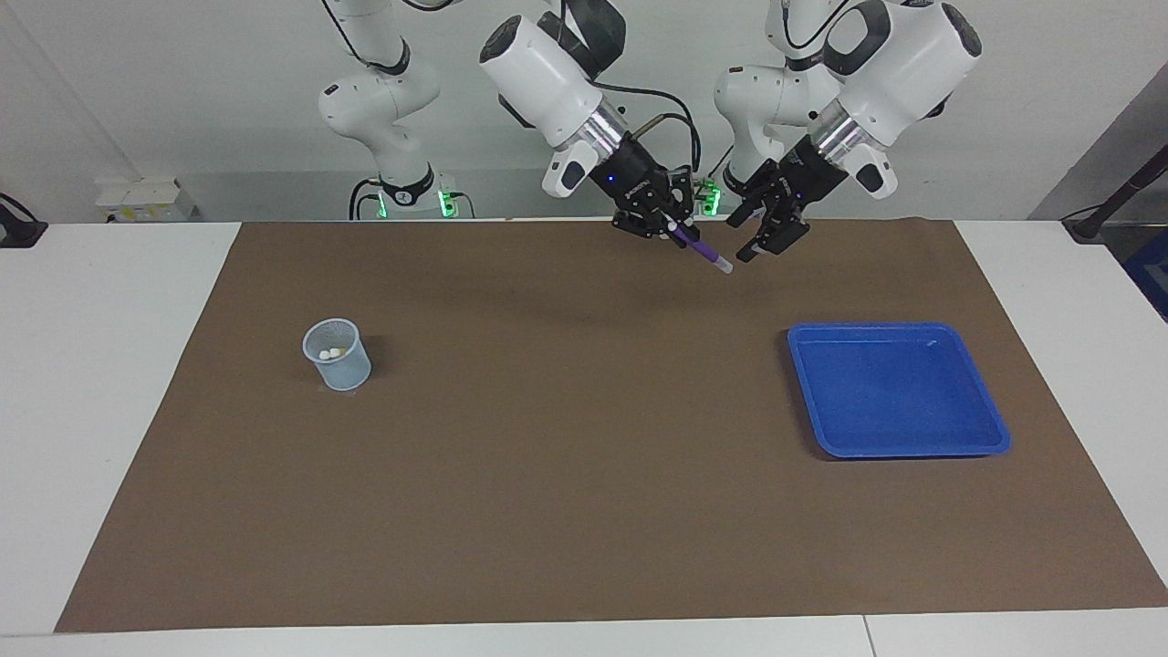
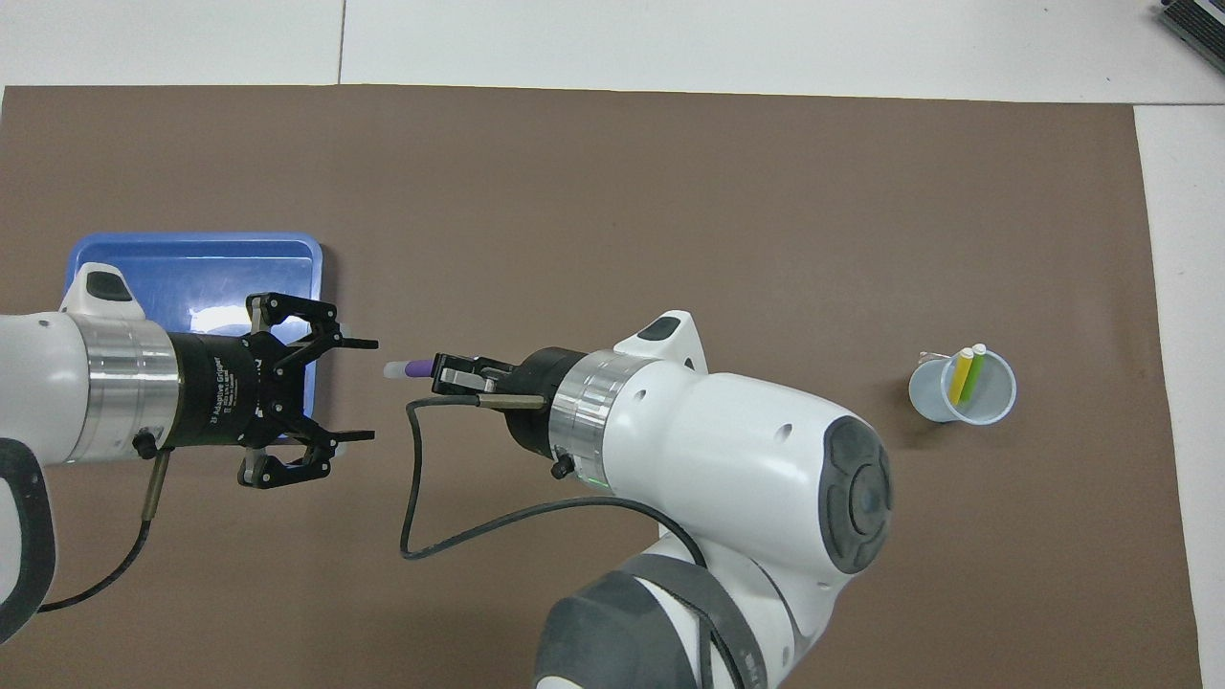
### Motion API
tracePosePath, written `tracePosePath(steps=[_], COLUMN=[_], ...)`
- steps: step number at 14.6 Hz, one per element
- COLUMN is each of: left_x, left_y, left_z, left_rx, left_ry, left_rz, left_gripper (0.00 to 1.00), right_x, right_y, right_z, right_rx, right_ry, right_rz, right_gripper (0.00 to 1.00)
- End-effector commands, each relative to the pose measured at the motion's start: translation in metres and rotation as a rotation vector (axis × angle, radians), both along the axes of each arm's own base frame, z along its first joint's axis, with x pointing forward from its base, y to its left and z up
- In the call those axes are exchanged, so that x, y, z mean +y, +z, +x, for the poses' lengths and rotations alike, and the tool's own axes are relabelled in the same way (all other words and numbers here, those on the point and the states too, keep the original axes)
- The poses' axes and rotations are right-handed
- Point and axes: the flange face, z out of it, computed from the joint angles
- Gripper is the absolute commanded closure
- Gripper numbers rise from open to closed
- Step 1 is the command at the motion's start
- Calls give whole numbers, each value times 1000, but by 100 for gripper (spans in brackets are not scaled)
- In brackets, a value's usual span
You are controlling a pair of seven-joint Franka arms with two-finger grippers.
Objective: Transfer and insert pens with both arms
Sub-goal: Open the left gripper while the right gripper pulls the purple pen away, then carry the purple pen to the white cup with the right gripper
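Nearest the robots, both arms hung over the edge of the brown mat [image 1: 584,511] on the bench. The right end effector [image 1: 672,225] was clamped narrow on the purple pen [image 2: 417,367], whose whitish cap pointed toward the left end effector [image 2: 359,389]; that one stood wide, holding nothing, just clear of the cap. Farther out sat the blue tray [image 1: 995,438], bare, toward the left arm's end, and the clear cup [image 2: 995,407], holding the yellow pen [image 2: 960,376] and green pen [image 2: 972,377], toward the right arm's end. The grip looked to sit near one end of the pen, so it might pivot in transit, strike the cup rim and tip the light cup
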Motion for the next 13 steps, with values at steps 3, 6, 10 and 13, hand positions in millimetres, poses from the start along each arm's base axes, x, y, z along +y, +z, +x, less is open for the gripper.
tracePosePath(steps=[3, 6, 10, 13], left_x=[30, 48, 81, 107], left_y=[-4, -8, -10, -9], left_z=[-6, -5, -7, -7], left_rx=[-85, -135, -202, -254], left_ry=[-157, -284, -543, -750], left_rz=[26, 95, 199, 263], left_gripper=[8, 0, 0, 0], right_x=[-40, -82, -162, -241], right_y=[-7, -5, 3, 3], right_z=[21, 31, 44, 59], right_rx=[-50, -72, -110, -124], right_ry=[110, 223, 409, 559], right_rz=[-151, -334, -550, -664], right_gripper=[100, 100, 100, 100])
